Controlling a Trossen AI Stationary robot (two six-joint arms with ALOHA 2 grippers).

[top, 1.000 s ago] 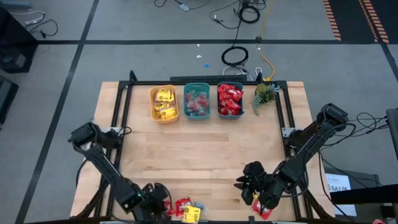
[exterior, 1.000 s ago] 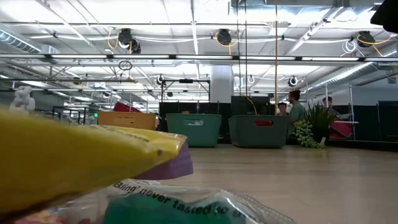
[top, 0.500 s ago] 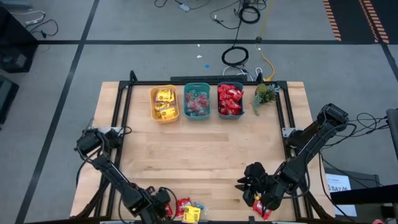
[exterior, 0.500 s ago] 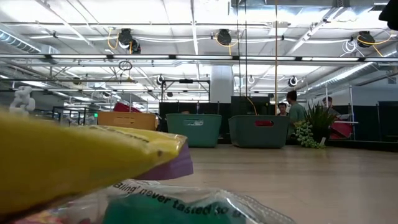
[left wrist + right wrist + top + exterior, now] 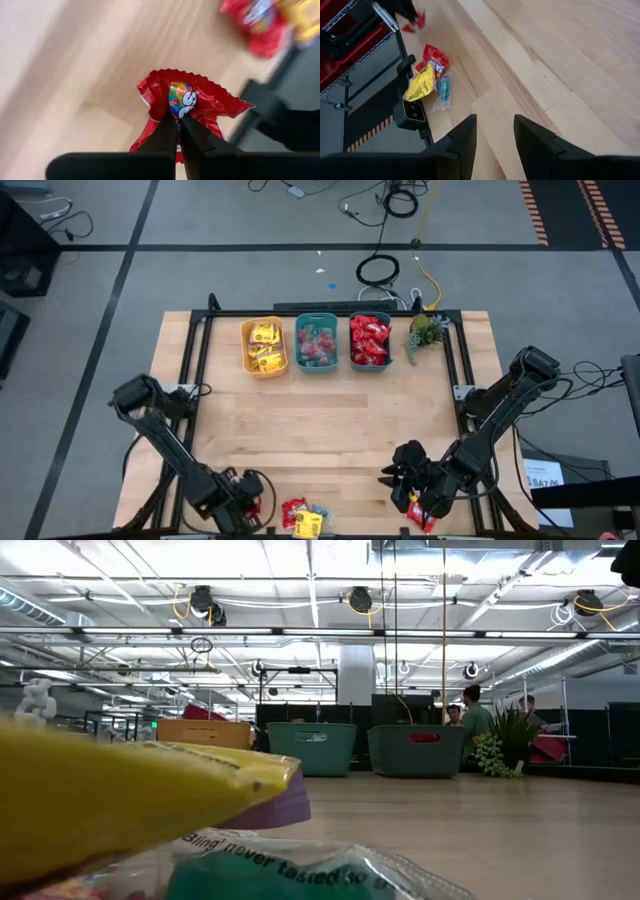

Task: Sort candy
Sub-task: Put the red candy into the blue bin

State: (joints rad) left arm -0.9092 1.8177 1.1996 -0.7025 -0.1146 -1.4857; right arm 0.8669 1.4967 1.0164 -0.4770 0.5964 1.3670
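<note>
Left gripper (image 5: 175, 117): the two dark fingers are now pressing together on a glossy red crinkle-edged candy packet (image 5: 185, 102), where a moment ago they were standing apart beside the loose pile. The packet is pinched near its middle, with its printed face showing above the fingertips. In the high view this gripper (image 5: 248, 498) is sitting at the table's 7 o'clock edge, pulled a little toward 9 o'clock from the remaining sweets.

Loose pile, 6 o'clock edge of the pale wooden table (image 5: 320, 420): a second red packet (image 5: 434, 56), a yellow packet (image 5: 421, 83) and a tiny clear teal-wrapped piece (image 5: 443, 91) are lying together, touching.

Bins, 12 o'clock side: a yellow plastic bin (image 5: 264, 346), a teal plastic bin (image 5: 317, 343) and a red-filled bin (image 5: 370, 341) are standing in a row, each already holding sweets.

Right gripper (image 5: 495, 131): waiting near 5 o'clock, fingers partly apart, nothing between them.

Judgement: the grasp is looking complete; the carry to the red-filled bin is the likely next step.
</note>
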